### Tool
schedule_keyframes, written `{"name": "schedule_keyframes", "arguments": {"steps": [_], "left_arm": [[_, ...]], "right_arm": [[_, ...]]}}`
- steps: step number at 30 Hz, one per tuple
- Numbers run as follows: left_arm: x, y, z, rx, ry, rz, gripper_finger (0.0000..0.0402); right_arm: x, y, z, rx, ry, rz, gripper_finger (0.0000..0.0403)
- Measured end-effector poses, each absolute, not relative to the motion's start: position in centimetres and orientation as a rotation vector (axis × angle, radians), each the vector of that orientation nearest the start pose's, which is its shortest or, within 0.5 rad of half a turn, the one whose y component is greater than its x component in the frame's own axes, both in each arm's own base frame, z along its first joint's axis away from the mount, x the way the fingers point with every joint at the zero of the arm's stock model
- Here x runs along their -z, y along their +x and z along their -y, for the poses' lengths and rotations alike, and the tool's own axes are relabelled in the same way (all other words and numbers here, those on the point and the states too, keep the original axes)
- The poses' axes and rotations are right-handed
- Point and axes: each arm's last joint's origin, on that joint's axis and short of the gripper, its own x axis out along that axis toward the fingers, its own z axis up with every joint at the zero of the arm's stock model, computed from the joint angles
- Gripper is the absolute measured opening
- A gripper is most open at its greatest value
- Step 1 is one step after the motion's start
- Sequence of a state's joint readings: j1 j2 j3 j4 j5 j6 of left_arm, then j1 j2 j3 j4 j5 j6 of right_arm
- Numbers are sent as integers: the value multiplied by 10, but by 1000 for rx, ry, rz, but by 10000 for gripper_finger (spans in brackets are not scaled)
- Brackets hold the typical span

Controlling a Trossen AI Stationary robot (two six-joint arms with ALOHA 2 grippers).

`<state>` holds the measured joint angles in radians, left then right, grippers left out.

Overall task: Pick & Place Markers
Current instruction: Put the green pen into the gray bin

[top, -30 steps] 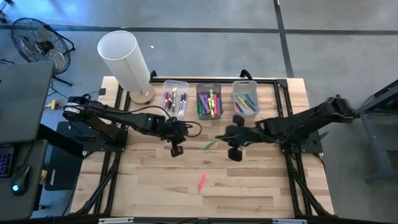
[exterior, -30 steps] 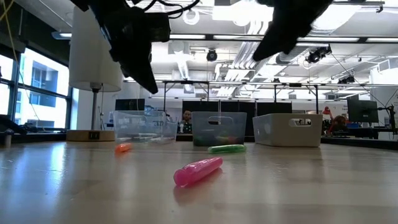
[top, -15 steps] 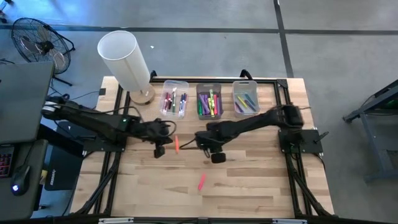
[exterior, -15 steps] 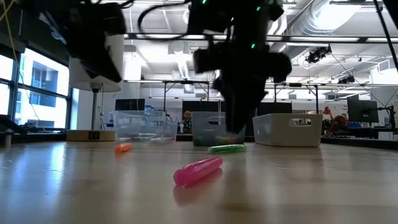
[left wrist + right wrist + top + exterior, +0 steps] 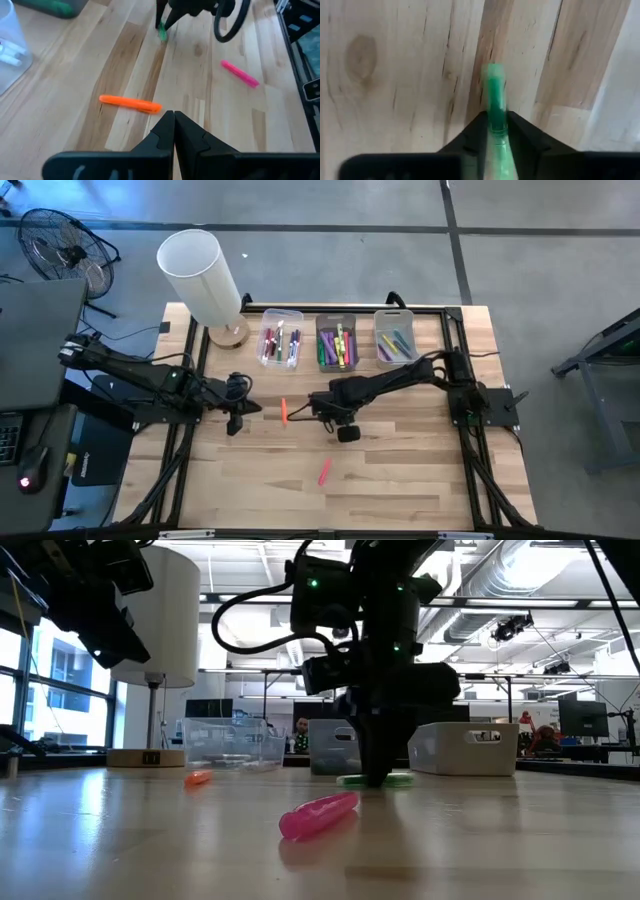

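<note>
Right hand fingers pinching green marker; left hand closed, empty

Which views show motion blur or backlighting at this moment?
Right wrist view: the green marker between the right gripper fingers is smeared lengthwise. Low view: bright windows and ceiling lights leave both arms as dark silhouettes. Left wrist view: the orange marker is slightly soft.
</note>
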<state>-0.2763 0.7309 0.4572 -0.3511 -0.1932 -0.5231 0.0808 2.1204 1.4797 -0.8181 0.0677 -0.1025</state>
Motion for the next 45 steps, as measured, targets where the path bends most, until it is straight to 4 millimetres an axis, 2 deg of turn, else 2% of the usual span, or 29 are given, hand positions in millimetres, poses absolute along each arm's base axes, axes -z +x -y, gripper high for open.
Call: {"name": "schedule_keyframes", "arguments": {"steps": [3, 8, 12, 15, 18, 20, 24, 29, 33, 38, 42, 45], "left_arm": [[-216, 149, 36, -80, -363, -603, 1], [-212, 152, 37, -87, -359, -628, 1], [-207, 156, 38, -96, -352, -659, 3], [-203, 160, 40, -78, -358, -694, 25], [-200, 166, 41, -107, -384, -677, 68], [-199, 171, 41, -152, -389, -651, 98], [-197, 183, 43, -209, -398, -590, 141], [-197, 201, 45, -326, -473, -505, 149], [-202, 224, 48, -470, -482, -543, 147], [-208, 264, 49, -601, -456, -666, 147], [-214, 290, 40, -725, -600, -784, 147], [-214, 301, 34, -793, -699, -916, 147]], "right_arm": [[-132, 397, -30, -49, -93, -1467, 29], [-135, 393, -31, 66, 80, -1493, 24], [-157, 383, -35, 64, 182, -1484, 24], [-194, 378, -35, 32, 216, -1326, 24], [-212, 353, -30, 53, 267, -1209, 24], [-218, 331, -24, 99, 313, -1120, 24], [-246, 285, -12, 211, 373, -872, 24], [-276, 231, 17, 437, 439, -634, 25], [-284, 201, 50, 608, 434, -642, 24], [-277, 181, 99, 819, 478, -712, 24], [-255, 177, 131, 836, 523, -863, 31], [-238, 177, 151, 836, 505, -961, 48]]}}
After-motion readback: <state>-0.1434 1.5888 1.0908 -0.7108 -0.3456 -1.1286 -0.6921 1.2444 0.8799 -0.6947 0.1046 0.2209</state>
